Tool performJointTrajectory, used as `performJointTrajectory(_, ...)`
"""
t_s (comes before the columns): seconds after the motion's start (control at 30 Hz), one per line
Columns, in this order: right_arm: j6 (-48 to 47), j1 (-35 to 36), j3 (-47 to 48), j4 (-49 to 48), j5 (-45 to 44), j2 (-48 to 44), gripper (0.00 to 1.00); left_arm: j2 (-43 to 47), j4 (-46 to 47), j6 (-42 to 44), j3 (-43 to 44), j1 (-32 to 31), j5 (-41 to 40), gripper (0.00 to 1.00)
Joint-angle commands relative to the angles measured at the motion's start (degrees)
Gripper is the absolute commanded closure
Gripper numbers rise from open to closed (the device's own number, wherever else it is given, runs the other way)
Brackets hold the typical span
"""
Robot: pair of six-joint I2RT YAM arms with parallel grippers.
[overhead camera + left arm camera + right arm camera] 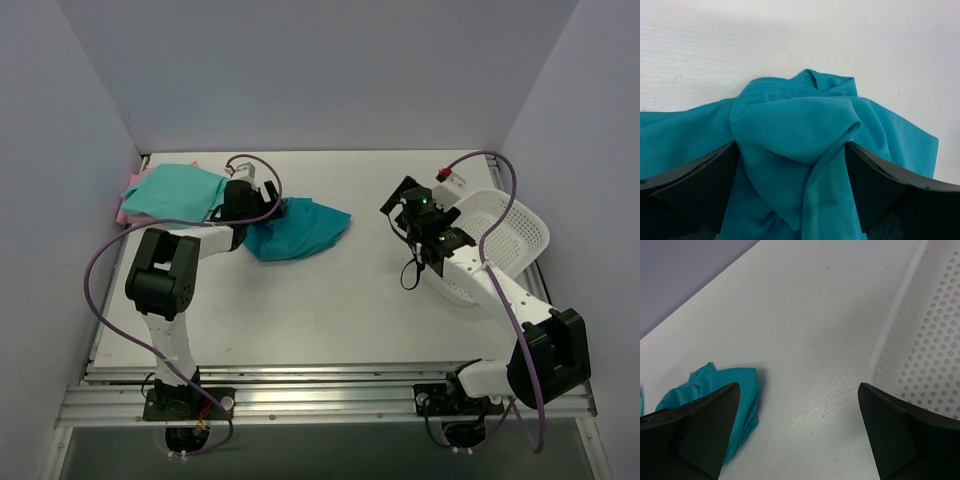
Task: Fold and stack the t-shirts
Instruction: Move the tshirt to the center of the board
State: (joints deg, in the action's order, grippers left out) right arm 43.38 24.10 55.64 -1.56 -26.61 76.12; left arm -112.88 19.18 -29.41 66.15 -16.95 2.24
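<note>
The darker teal t-shirt [300, 228] lies crumpled on the table [330, 300] left of centre. My left gripper [272, 212] is at its left end, open. In the left wrist view a bunched fold of the teal t-shirt [795, 115] sits between the wide-apart fingers of the left gripper [791, 145]. The mint-green t-shirt [175, 190] lies folded at the far left, on the pale pink t-shirt [122, 212], of which only an edge shows. My right gripper [397, 206] hangs open over bare table; in its wrist view the right gripper [797, 385] holds nothing, and the teal t-shirt [740, 385] lies to its left.
A white mesh basket [505, 235] stands tilted at the right, under my right arm; its perforated wall [930, 340] fills the right side of the right wrist view. Grey walls close off the back and both sides of the table.
</note>
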Motion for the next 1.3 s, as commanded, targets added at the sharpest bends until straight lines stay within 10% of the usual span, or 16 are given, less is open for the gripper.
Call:
performJointTrajectory(0.0,-0.6,0.3,-0.7,-1.5,-2.1,-1.3,0.0,1.4,4.5,-0.9,0.8,1.7,0.6,0.05)
performJointTrajectory(0.7,-0.7,0.3,-0.4,-2.5,-1.9,1.9,0.0,-2.0,9.8,-5.4,-0.6,4.5,6.5,0.0)
performJointTrajectory(1.0,-0.7,0.3,-0.5,-2.6,-1.9,2.3,0.0,-2.3,10.4,-5.7,-1.1,4.6,6.8,0.22)
performJointTrajectory(1.17,-0.7,0.3,-0.5,-2.7,-2.0,2.7,0.0,-2.7,11.0,-6.4,-1.1,4.6,7.0,0.68)
performJointTrajectory(1.27,-0.7,0.3,-0.4,-2.6,-1.8,2.8,0.0,-2.8,10.6,-6.3,-0.8,4.6,7.2,0.77)
